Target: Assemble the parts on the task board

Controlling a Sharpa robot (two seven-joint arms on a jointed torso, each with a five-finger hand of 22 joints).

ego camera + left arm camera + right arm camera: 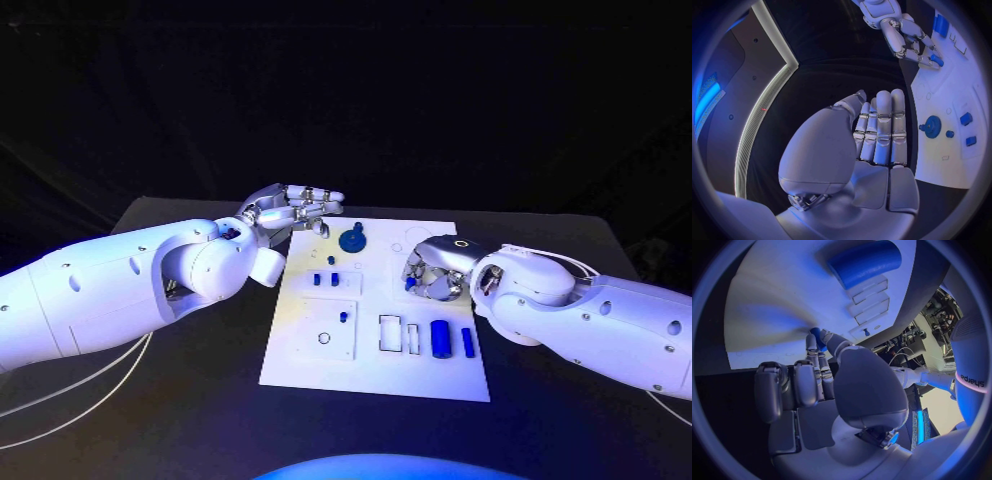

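The right hand [433, 272] hangs over the middle of the white task board [433, 375] on the black bench [188, 420], pinching a small blue part [819, 338] at its fingertips. The left hand [296, 208] hovers at the board's far left corner, fingers straight and together, holding nothing, just beside the blue gear [355, 239]

Robot lab or demo booth. Black table [173, 420] against a dark backdrop, white task board [378, 370] dead centre, white cables [87, 385] trailing at 8 o'clock. Left wrist view: lit strip-light panel [761, 107]. Right wrist view: cluttered equipment rack [932, 327].
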